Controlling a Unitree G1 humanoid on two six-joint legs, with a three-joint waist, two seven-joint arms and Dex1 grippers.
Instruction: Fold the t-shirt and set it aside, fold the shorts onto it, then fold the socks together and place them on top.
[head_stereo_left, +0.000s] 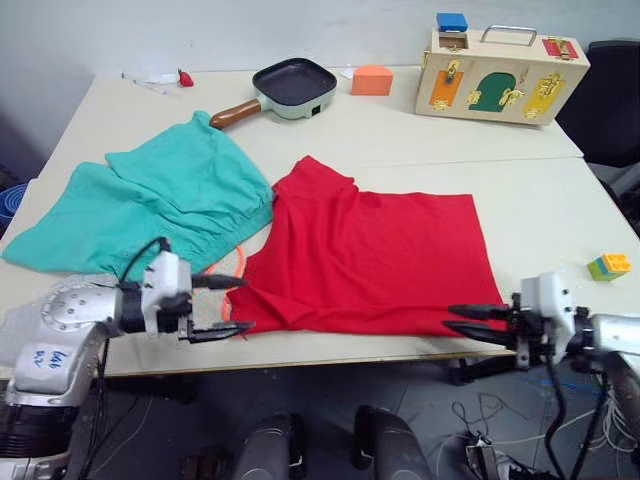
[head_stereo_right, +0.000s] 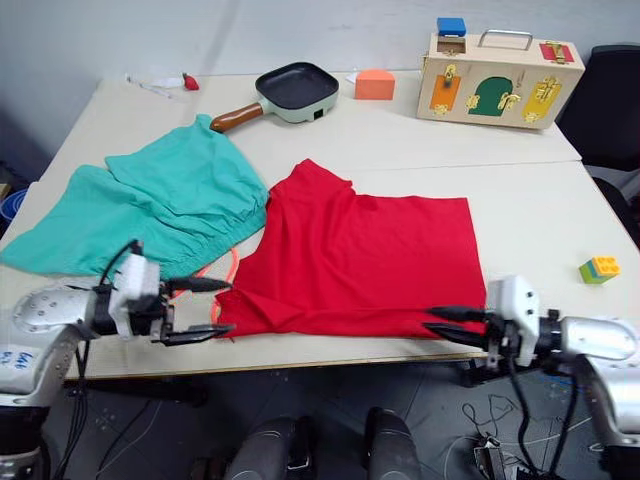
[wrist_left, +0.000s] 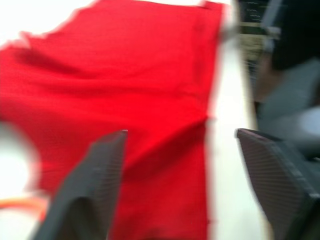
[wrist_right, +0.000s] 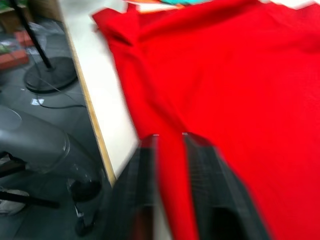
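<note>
The red t-shirt (head_stereo_left: 370, 255) lies spread flat in the middle of the table, its near hem along the front edge. The teal shorts (head_stereo_left: 160, 200) lie to its left, touching it, with an orange drawstring (head_stereo_left: 240, 262) showing at the waistband. My left gripper (head_stereo_left: 247, 304) is open at the shirt's near left corner, its fingers wide apart around the cloth edge (wrist_left: 165, 165). My right gripper (head_stereo_left: 447, 317) is at the near right corner, open by a narrow gap, its fingertips (wrist_right: 150, 142) over the hem. A grey sock lies at the table's left edge, partly hidden behind my left arm.
At the back of the table stand a green frying pan (head_stereo_left: 290, 85), an orange block (head_stereo_left: 371, 80) and a wooden latch box (head_stereo_left: 500, 75) with a blue block (head_stereo_left: 452, 21) on top. A small toy brick (head_stereo_left: 609, 266) lies at the right. A black chair (head_stereo_left: 610, 90) is beyond the right edge.
</note>
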